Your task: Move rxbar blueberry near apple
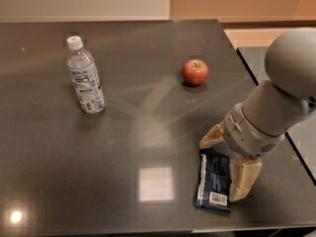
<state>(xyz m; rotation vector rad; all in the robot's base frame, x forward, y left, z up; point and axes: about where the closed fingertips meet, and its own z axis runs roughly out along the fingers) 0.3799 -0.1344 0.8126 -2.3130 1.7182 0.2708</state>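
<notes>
The rxbar blueberry (213, 181) is a flat navy-blue wrapped bar with a white barcode patch. It lies near the table's front edge at the right. The apple (195, 72) is small, round and red, and sits farther back on the table, well apart from the bar. My gripper (226, 161) hangs over the bar's right side, partly open. One tan finger (211, 137) is just behind the bar's far end. The other finger (243, 179) rests along the bar's right edge. The grey arm comes in from the right.
A clear plastic water bottle (85, 76) with a white cap lies at the left of the dark table (138, 127). The table's front edge runs just below the bar. Its right edge is under my arm.
</notes>
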